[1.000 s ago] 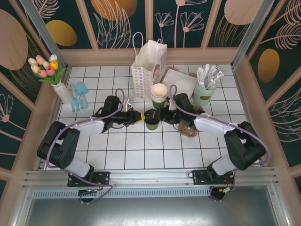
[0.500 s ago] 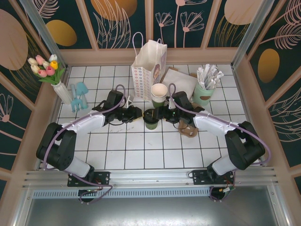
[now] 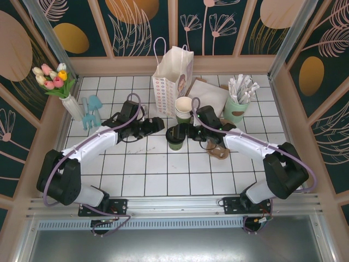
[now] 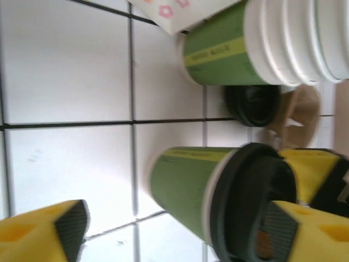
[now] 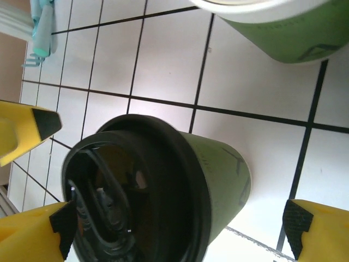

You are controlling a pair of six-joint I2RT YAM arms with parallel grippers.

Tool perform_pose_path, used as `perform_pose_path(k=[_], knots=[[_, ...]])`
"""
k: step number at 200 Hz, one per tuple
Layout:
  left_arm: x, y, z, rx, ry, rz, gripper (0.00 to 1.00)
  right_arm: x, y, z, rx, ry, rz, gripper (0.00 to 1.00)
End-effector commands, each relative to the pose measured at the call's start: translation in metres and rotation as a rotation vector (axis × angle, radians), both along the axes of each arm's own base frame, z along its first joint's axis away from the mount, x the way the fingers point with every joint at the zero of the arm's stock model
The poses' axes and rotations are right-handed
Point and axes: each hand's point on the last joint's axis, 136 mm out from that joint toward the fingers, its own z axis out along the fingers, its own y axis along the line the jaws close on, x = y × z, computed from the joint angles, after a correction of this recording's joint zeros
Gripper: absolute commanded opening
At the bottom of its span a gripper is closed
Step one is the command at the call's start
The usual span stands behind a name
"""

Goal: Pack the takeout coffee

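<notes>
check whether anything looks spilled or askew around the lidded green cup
Nothing stands out. The takeout coffee cup stands upright on the white tiles, its black lid sits on the rim, and no spill shows around it.

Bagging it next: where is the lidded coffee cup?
Top view: the lidded coffee cup stands mid-table between the left gripper and right gripper, beside the cup stack.
</notes>
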Motion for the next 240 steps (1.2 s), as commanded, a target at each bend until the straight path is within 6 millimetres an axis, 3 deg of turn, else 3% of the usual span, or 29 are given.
perform_pose_path(k=[1,29,63,156,216,240], knots=[[0.011,0.029,-0.020,0.157,0.013,0.128,0.98,0.008,0.007,0.026,-0.023,-0.145,0.037,0.99],[0.022,0.042,-0.037,0.223,0.030,0.221,0.98,0.008,0.009,0.019,-0.122,-0.204,0.112,0.99],[0.029,0.030,-0.054,0.186,0.061,0.214,0.98,0.010,0.012,0.009,-0.252,-0.217,0.169,0.99],[0.023,0.013,-0.073,0.114,0.114,0.183,0.99,0.007,0.028,-0.010,-0.312,-0.167,0.206,0.99],[0.019,0.008,-0.072,0.125,0.110,0.168,0.99,0.005,0.033,0.020,-0.225,-0.185,0.175,0.99],[0.017,0.010,-0.073,0.132,0.111,0.170,0.99,0.003,0.031,0.022,-0.211,-0.184,0.163,0.99]])
